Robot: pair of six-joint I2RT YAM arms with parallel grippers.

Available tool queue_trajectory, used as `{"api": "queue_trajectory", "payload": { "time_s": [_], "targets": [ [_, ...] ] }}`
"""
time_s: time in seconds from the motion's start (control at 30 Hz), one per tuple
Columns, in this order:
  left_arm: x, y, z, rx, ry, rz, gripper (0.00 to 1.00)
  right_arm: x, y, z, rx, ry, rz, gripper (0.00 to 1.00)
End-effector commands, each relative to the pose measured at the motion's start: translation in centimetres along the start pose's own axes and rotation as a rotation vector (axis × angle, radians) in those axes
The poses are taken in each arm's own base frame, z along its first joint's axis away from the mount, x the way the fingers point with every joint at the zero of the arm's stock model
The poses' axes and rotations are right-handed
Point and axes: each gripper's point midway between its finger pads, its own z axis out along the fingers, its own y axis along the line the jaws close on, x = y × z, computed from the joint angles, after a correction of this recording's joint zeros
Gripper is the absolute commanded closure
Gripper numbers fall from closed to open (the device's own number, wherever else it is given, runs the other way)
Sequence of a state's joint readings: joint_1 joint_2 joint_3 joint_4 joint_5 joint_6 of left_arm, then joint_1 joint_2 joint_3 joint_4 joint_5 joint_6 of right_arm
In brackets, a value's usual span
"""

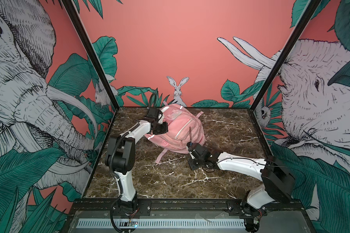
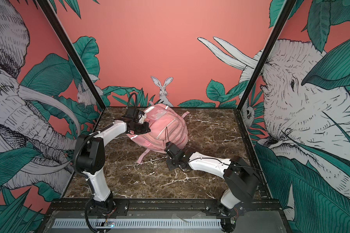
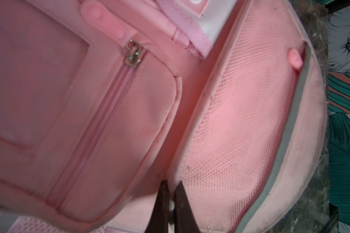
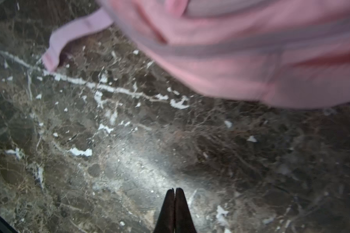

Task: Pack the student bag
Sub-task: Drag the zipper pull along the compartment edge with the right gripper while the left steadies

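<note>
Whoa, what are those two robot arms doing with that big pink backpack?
They seem to be working on the student bag, which lies on the marble table near the back wall. The left gripper is shut at the edge of a mesh side pocket and seems to pinch the fabric there. The right gripper is shut and empty, hanging over the table just in front of the bag. No things to pack show on the table.

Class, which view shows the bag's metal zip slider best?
Left wrist: the zip slider is close and sharp. In both top views the student bag is too small for it; right wrist shows only blurred fabric.
</note>
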State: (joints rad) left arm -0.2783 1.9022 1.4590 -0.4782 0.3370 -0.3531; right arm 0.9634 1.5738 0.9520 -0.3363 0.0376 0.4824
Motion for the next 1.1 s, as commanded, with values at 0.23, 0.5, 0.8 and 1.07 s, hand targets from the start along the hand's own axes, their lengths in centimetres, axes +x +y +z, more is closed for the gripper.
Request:
{"api": "queue_trajectory", "payload": {
  "time_s": [0.23, 0.5, 0.8, 1.07],
  "targets": [
    [0.1, 1.6, -2.5, -0.096, -0.041, 0.023, 1.0, -7.0, 0.2, -1.8, 0.052, -0.162, 0.032, 0.59],
    [1.9, 1.3, -2.8, -0.057, -0.032, 0.005, 1.0, -13.7, -0.7, 0.8, 0.046, -0.178, 0.06, 0.53],
    [2.3, 1.1, -3.2, -0.047, -0.03, 0.005, 1.0, -13.9, -1.4, 4.5, 0.06, -0.107, 0.053, 0.6],
    [2.9, 1.2, -2.8, -0.038, -0.017, 0.0, 1.0, -14.1, -2.2, 5.8, 0.068, -0.105, 0.053, 0.69]
  ]
}}
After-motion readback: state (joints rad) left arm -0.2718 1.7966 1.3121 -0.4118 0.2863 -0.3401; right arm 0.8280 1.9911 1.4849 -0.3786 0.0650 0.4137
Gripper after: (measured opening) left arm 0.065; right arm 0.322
